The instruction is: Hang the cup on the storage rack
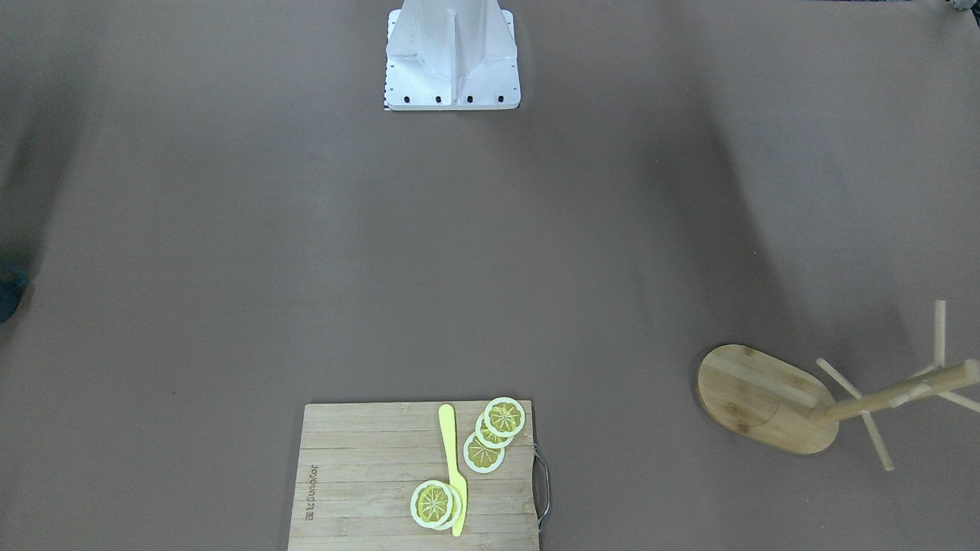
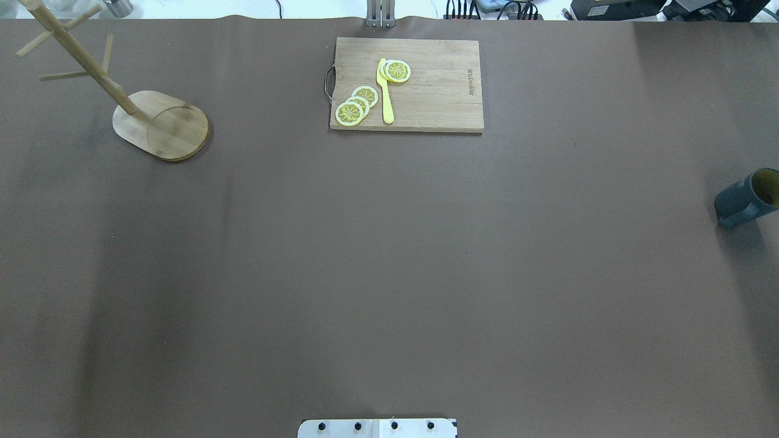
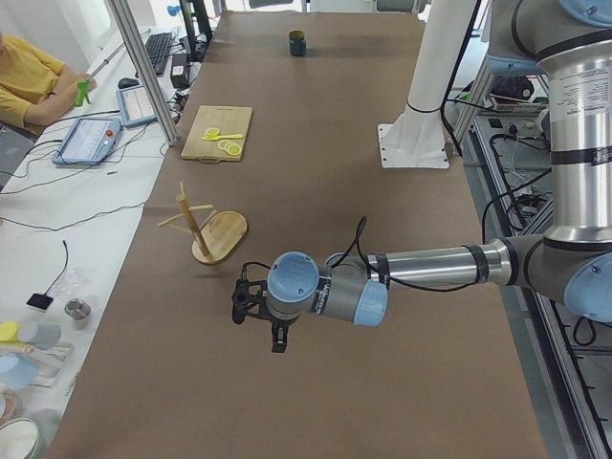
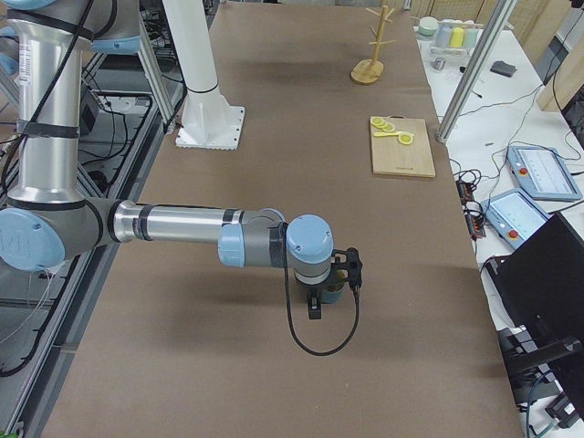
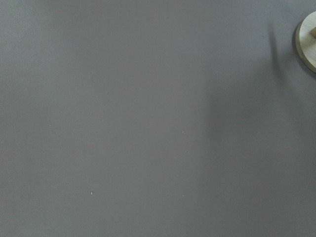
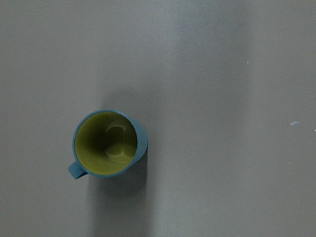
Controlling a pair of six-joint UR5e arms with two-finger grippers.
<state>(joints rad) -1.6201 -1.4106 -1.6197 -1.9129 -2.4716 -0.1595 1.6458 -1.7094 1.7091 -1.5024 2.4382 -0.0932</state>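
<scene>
cup (image 2: 745, 204) clipped by overhead frame edge; storage rack (image 1: 766, 398) top cut off in front view; left claw (image 3: 241, 304) and right claw (image 4: 349, 272) state unreadable.

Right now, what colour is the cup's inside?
Yellow-green; the cup shows best in the right wrist view.

The tabletop (image 2: 389, 274) carries one cup (image 2: 745, 199) at three o'clock, one storage rack (image 2: 170, 128) at ten o'clock and one cutting board (image 2: 438, 91) at twelve o'clock. On the board lie five lemon slices (image 2: 349, 113) and one yellow knife (image 2: 386, 97). Two arms show, the left arm (image 3: 421, 268) and the right arm (image 4: 182, 224)
</scene>
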